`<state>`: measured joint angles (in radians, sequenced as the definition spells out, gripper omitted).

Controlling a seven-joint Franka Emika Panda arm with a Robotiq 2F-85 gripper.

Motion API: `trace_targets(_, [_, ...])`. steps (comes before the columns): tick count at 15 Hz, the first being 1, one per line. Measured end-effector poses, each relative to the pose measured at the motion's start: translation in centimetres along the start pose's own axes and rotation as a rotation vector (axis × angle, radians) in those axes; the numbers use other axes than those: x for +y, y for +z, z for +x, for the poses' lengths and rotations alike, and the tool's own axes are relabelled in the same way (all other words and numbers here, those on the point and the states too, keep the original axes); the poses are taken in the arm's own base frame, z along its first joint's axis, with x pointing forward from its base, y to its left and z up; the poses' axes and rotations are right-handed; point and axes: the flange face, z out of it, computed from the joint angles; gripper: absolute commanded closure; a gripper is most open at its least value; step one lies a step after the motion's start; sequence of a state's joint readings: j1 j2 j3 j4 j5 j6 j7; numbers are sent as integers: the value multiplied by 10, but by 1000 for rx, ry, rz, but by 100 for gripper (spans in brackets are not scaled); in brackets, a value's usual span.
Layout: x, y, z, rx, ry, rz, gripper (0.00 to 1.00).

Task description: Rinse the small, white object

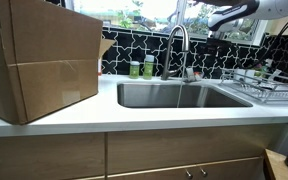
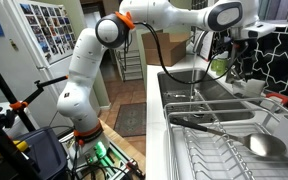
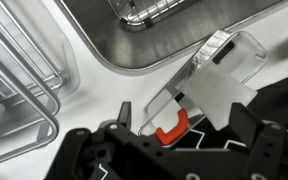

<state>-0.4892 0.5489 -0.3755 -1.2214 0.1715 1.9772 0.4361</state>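
Chrome faucet point(image 1: 177, 45) idle; the gripper point(image 2: 234, 55) hangs over the bench point(image 1: 184, 116) (fingers' state: cannot tell), presumably seeking the small, white object.

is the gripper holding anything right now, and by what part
Nothing, it seems: in the wrist view the gripper stands open over a clear plastic piece with a red hook.

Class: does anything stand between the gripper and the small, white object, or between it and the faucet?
Nothing visible does. The gripper hangs over the small, white object by the sink, air between. The faucet stands close by; the dish rack lies aside.
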Motion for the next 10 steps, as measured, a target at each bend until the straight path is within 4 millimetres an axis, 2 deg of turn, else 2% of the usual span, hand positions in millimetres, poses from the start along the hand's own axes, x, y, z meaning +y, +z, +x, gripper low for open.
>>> trace_targets(4, [-12, 22, 18, 14, 34, 30, 0])
trace_targets(10, [-37, 47, 27, 35, -13, 53, 0])
